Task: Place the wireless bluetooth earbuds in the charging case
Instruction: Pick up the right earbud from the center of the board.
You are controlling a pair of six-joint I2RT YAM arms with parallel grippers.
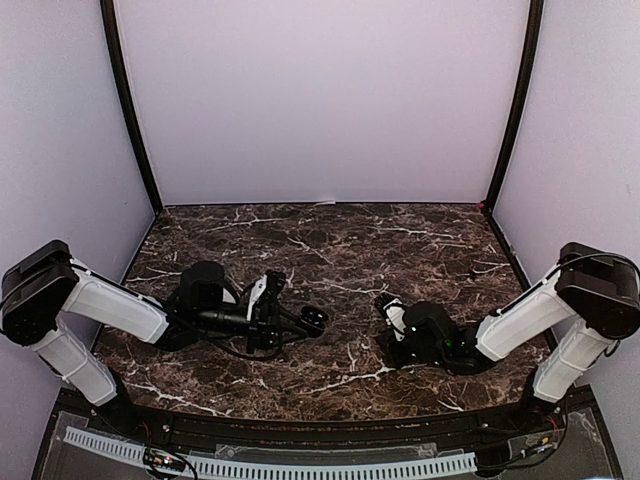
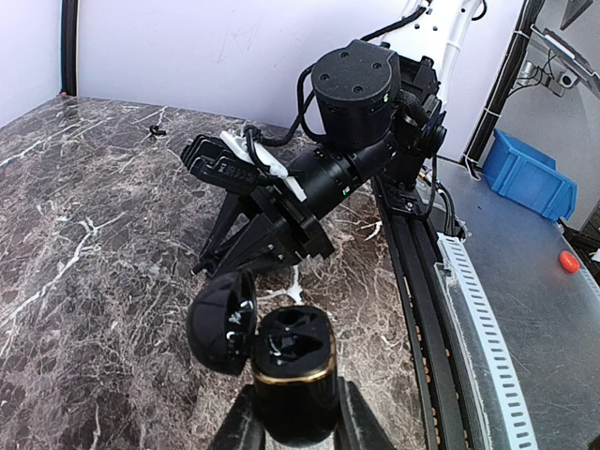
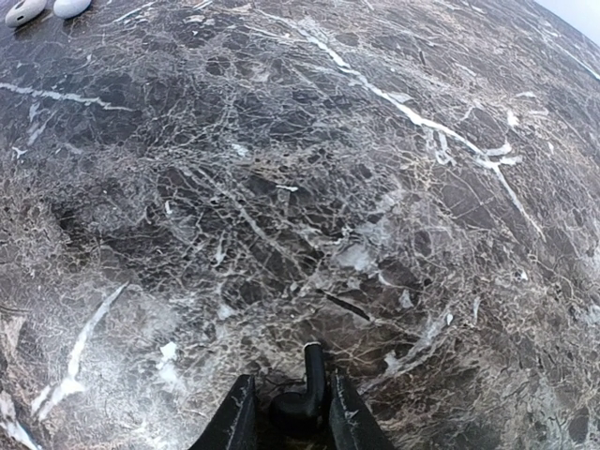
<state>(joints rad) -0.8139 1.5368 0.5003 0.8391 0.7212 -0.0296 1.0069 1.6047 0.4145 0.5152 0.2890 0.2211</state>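
Observation:
A black charging case [image 2: 292, 370] with a gold rim stands upright, and my left gripper [image 2: 295, 394] is shut on its body. Its lid [image 2: 220, 323] hangs open to the left. The sockets are dark and glossy, and I cannot tell whether a bud sits in them. From above, the left gripper [image 1: 312, 320] and the case sit left of the table's middle. A black earbud [image 3: 300, 408] with a short stem lies low over the marble between the fingers of my right gripper [image 3: 291, 382], which are closing on it. The right gripper [image 1: 383, 303] is a short way right of the case.
Two white oval things [image 3: 37, 8] lie at the far top-left edge of the right wrist view, partly cut off. The right arm's black wrist [image 2: 352, 89] fills the space behind the case. A blue bin [image 2: 530, 178] and a perforated rail [image 2: 478, 319] lie off the table's near edge.

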